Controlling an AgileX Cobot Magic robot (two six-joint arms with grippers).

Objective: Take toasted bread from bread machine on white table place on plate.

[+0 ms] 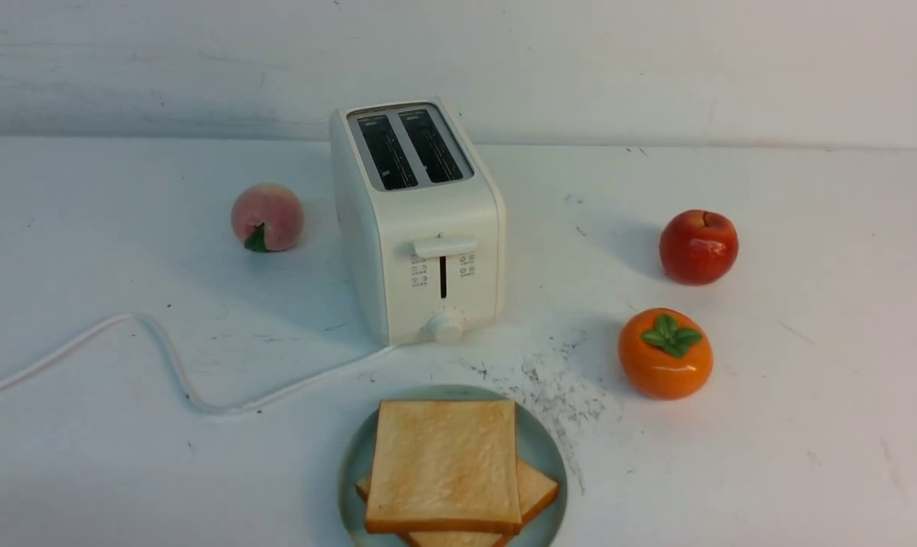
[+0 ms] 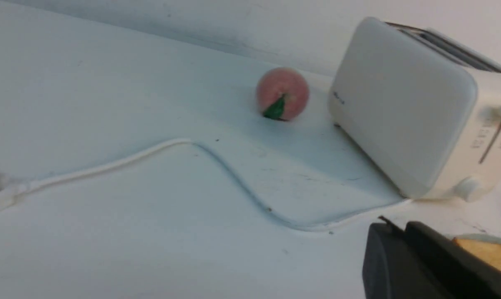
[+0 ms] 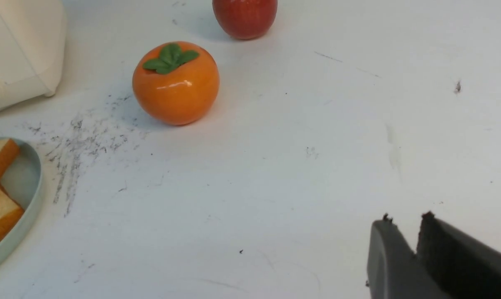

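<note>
On the plate (image 1: 349,471) at the near centre, both slices of toasted bread (image 1: 443,463) lie stacked, light, stiff and crumbly; best pinched at a crust edge. Left gripper (image 2: 393,226) looks nearly closed, right gripper (image 3: 406,220) slightly parted; both empty.

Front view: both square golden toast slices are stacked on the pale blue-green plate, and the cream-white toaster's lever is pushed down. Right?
Not quite. The front view shows the cream-white toaster's lever up, slots empty. Both toast slices do sit stacked on the pale blue-green plate.
</note>
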